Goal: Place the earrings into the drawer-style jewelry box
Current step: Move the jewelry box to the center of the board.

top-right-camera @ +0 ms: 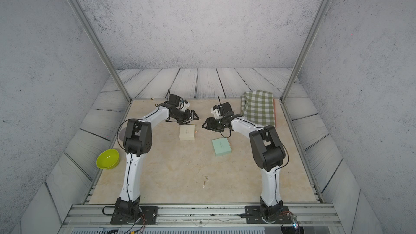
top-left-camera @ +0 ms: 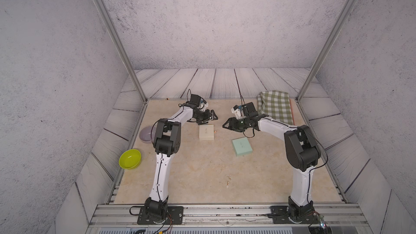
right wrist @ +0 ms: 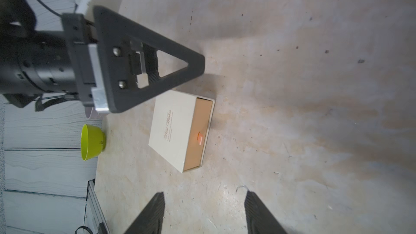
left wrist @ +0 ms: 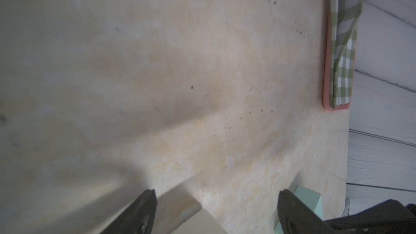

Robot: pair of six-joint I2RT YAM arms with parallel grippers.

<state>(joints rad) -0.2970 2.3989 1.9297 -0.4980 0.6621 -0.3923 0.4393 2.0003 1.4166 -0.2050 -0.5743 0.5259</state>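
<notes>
We are holding our left tool (left wrist: 217,191) with its jaws spread wide and nothing between them. It is hovering just beyond the far edge of the drawer-style jewelry box (top-left-camera: 206,132). We are holding our right tool (right wrist: 204,194) with its jaws apart too, though less widely, and it is gripping nothing. It is hanging above the table (top-left-camera: 191,176) to the right of the box and pointing toward the left tool, the two tips facing each other across a gap.

The box is lying flat near the middle of the table, in both top views. It is showing as a square cream-white sleeve with faint gold script on its lid. In the right wrist view the tan-orange tray is sitting inside the sleeve, with a small orange pull tab (right wrist: 200,137) sticking out of its end.

The earrings (top-left-camera: 228,180) are lying on the bare table near the front edge, between the two arm bases and well apart from the box. They are appearing only as a few tiny gold specks; we cannot make out their shapes.

A mint-green box (top-left-camera: 242,146) is resting near the cream one, toward the right arm. A checked cloth (top-left-camera: 275,106) is covering the far right corner. A lime bowl (top-left-camera: 130,158) and a lilac bowl (top-left-camera: 146,134) are sitting at the left edge.
</notes>
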